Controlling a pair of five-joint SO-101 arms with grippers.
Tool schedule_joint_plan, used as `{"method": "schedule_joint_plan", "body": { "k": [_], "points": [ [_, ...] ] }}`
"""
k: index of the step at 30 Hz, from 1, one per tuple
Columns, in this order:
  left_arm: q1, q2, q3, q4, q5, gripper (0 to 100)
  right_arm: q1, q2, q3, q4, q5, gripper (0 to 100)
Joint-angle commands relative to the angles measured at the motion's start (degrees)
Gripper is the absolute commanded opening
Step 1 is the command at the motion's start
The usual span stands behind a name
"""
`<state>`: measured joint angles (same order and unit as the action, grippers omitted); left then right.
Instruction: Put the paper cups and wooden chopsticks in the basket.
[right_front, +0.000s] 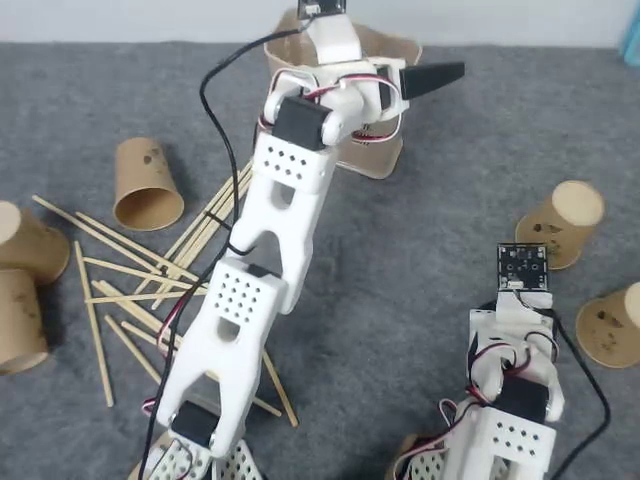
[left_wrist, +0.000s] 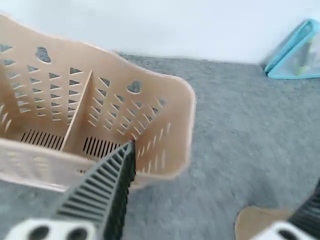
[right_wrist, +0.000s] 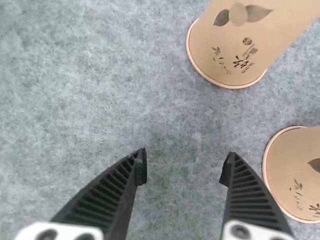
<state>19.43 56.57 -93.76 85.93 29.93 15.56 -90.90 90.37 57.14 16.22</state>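
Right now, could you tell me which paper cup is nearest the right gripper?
The paper cup beside the open right gripper; the other cup lies farther ahead.

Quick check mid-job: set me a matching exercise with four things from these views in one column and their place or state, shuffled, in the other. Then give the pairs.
Things:
1. basket
2. chopsticks
3. left gripper
4. right gripper

Places or states:
A. open over bare carpet, beside two cups
B. scattered on the carpet
C. at the far side, with a divider inside
D. open, close to the basket

Pairs: 1-C, 2-B, 3-D, 4-A
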Motion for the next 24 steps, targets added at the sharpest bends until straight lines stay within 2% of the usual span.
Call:
{"method": "schedule_joint_plan", "body": {
  "k": [1, 6, 12, 24],
  "points": [
    [0.00, -8.26, -2.07, 5.45, -0.26, 50, -0.13, -0.66, -0.35, -0.22, 0.79, 23.7],
    [-1.76, -13.01, -1.98, 15.03, -11.08, 50, -0.04, -0.66, -0.35, -0.22, 0.79, 23.7],
    [-3.34, -13.10, 0.66, 14.33, -26.64, 36, -0.04, -0.66, -0.35, 0.13, 0.79, 23.7],
    [1.32, -10.11, 7.34, 0.00, -29.71, 38, -0.04, -0.66, -0.35, 0.22, 0.79, 23.7]
  ]
}}
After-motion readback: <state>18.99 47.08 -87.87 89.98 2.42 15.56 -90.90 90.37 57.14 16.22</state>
